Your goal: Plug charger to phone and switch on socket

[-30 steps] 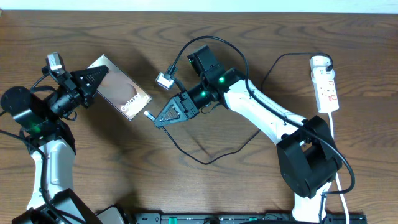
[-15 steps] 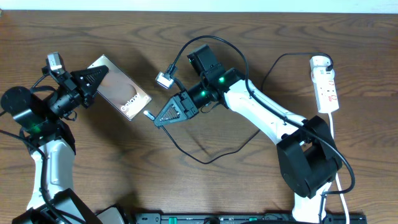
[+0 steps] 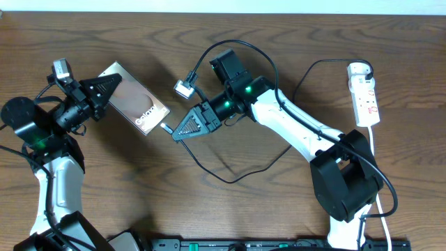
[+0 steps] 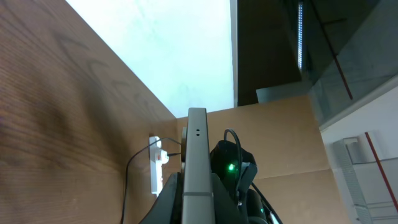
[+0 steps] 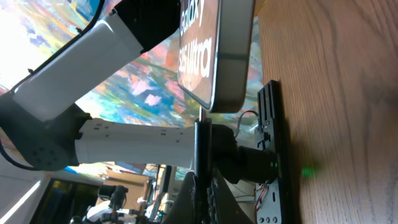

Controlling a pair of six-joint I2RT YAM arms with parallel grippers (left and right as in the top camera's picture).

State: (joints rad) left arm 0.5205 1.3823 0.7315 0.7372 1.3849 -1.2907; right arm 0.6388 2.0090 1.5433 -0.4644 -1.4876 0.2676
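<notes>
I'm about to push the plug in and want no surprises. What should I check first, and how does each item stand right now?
1. Phone clamped in left end effector: ok.
2. Charger plug gripped by right end effector: ok.
3. Plug tip at the phone's lower edge: not yet, a small gap remains in the overhead view.
4. Plug fully seated in the port: not yet.
5. Socket switched on: cannot tell, the switch is too small to read.

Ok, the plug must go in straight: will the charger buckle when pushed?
The charger lies in loose loops, so it is probably floppy and light. Held near its tip by the right jaws, that short end should be stiff enough against the phone.
</notes>
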